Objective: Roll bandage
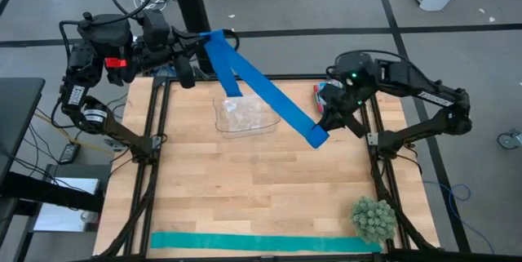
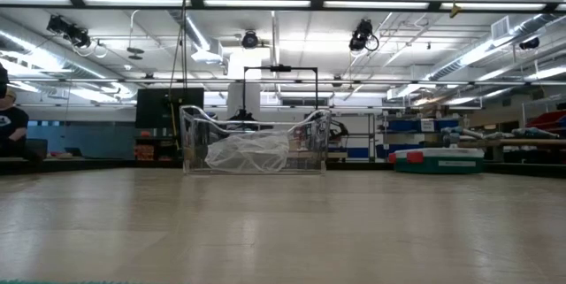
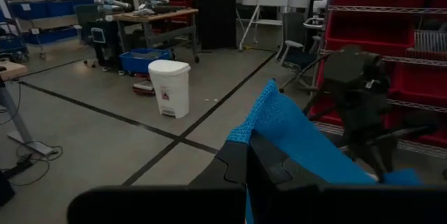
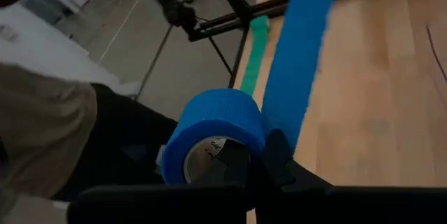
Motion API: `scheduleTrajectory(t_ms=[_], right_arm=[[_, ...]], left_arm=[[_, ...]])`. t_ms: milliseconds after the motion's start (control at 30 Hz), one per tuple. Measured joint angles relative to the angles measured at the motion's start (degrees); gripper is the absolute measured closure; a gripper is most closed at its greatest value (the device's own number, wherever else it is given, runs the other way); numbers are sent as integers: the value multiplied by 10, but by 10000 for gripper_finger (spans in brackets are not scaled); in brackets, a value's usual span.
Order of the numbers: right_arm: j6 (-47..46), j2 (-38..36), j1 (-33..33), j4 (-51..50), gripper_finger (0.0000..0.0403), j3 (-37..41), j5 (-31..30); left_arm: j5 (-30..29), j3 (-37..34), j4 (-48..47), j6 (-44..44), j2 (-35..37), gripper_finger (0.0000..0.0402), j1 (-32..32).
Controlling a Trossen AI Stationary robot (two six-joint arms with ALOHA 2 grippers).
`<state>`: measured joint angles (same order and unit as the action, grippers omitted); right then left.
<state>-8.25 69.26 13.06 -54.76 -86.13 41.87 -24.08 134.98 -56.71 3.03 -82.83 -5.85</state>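
Bandage point(image 1: 269, 95): hanging in the air as a blue band over the far half of the table point(image 1: 245, 188), running from the far left corner toward the right edge. Passing above a clear tub point(image 1: 245, 117) without visibly touching it. Ending at the right in a small, partly wound roll point(image 4: 213, 137). Also dropping a shorter tail from the left end toward the tub.

Being held just beyond the far left corner by the left gripper point(image 1: 193, 48), with jaws pressed together on the strip's end and bunching the fabric between the fingers point(image 3: 237, 165). Being pinched near the right edge by the right gripper point(image 1: 328, 119), with jaws appearing clamped on the roll's wall and one finger seemingly reaching into the hollow core.

Judging the handling: looking light, soft and stretchy, and staying straight only through being pulled from both ends. Likely going limp and unwinding on any slackening. Probably catching well on the pads thanks to the woven texture, so not threatening to slip. Showing no sign of being fragile.

Best taking hold at the roll's wall through the core, as now, and at the flat end across its full width, avoiding any twist. Calling for gentle, even tension rather than force.

Leaving well apart, along the near edge, a teal strip point(image 1: 261, 242), and at the near right corner a green ball point(image 1: 373, 219).
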Motion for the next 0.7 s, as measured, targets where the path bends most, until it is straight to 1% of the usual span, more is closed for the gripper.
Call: scheduleTrajectory(t_ms=[300, 433, 700], right_arm=[[-81, 50, 28, 0, 403, 0, 3], [-110, 72, 41, 0, 403, 0, 3], [-141, 113, 76, 4, 403, 0, 2]], left_arm=[[4, 0, 0, 0, 0, 400, 0], [15, 0, 3, 1, 0, 400, 0], [19, 0, 19, 2, -5, 400, 19]])
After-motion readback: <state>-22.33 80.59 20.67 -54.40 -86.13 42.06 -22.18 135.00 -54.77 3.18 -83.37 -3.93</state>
